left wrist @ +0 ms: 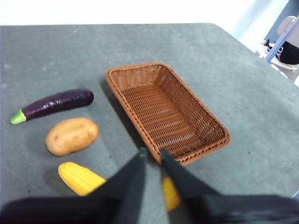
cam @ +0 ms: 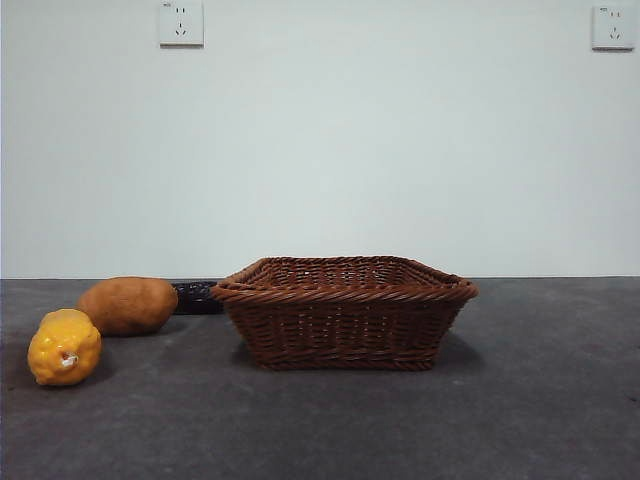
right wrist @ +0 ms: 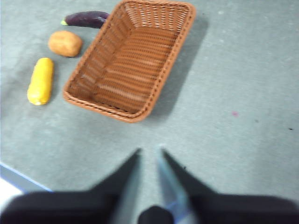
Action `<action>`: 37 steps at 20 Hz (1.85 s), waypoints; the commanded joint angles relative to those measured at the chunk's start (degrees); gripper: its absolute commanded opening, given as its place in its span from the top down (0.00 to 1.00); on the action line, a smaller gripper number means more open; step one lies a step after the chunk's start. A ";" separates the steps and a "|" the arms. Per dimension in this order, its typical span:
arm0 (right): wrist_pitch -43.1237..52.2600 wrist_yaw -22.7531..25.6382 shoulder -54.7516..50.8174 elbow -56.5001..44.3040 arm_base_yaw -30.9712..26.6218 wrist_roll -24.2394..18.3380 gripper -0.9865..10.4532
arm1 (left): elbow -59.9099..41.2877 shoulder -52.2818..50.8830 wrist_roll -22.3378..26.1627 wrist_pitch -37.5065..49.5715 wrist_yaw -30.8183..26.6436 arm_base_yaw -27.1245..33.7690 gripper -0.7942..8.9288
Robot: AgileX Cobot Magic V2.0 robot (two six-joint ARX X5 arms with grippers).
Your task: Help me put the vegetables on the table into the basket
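Observation:
The reddish-brown wicker basket [cam: 345, 310] [left wrist: 166, 109] [right wrist: 131, 60] stands mid-table with nothing in it. Left of it on the dark grey table [cam: 540, 400] lie the vegetables in a row. The yellow corn [cam: 64, 347] [left wrist: 79, 178] [right wrist: 40, 80] is nearest the front, the orange-brown potato [cam: 128, 305] [left wrist: 72, 136] [right wrist: 65, 43] is behind it, and the purple eggplant [cam: 197, 297] [left wrist: 56, 103] [right wrist: 86, 18] is farthest. My left gripper [left wrist: 152, 151] hovers high above the table short of the basket, jaws almost together, holding nothing. My right gripper [right wrist: 149, 150] hangs over bare table beside the basket, also narrow and holding nothing. Neither arm shows in the front view.
A white wall with two sockets [cam: 181, 22] [cam: 613, 27] backs the table. The table's edge [right wrist: 18, 179] shows in the right wrist view. Beyond the far corner in the left wrist view stands some furniture [left wrist: 285, 42]. Bare table lies right of the basket.

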 commanded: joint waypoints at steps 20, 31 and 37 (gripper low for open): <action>11.23 -5.88 9.05 0.39 0.13 4.85 0.41 | 2.43 4.44 0.48 -1.70 0.24 -0.22 0.27; 20.39 1.81 49.07 19.30 10.10 8.13 0.42 | 2.43 8.63 0.50 -1.60 0.22 -0.22 0.27; 20.52 6.14 64.43 27.87 13.22 9.09 0.42 | 2.43 11.47 0.48 -1.14 -0.28 -0.22 0.27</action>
